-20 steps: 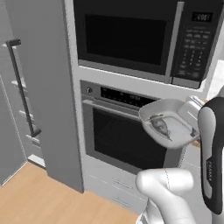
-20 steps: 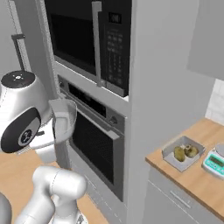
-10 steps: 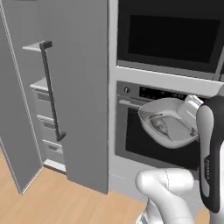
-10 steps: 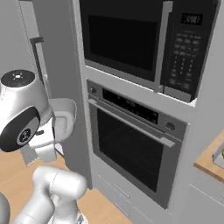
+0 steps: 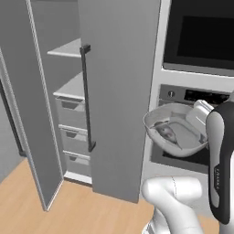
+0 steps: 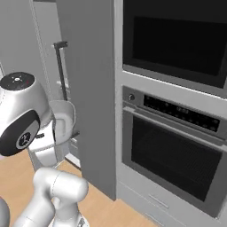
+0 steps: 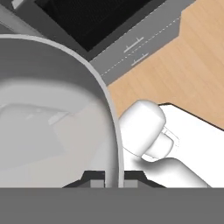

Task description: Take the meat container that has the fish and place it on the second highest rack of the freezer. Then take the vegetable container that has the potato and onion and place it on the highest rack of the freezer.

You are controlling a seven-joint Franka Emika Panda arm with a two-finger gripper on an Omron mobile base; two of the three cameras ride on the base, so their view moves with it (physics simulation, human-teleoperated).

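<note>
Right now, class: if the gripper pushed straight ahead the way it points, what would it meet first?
Probably the wooden floor in front of the oven; the gripper, shut on the tub, points downward, though depth is unclear.

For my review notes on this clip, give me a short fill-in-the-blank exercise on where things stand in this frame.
1. The gripper is shut on the rim of the meat ____.
2. The small grey thing lying inside the tub is a ____.
3. The freezer door stands ____.
4. The oven is to the ____ of the freezer.

Missing words: container; fish; open; right
</note>
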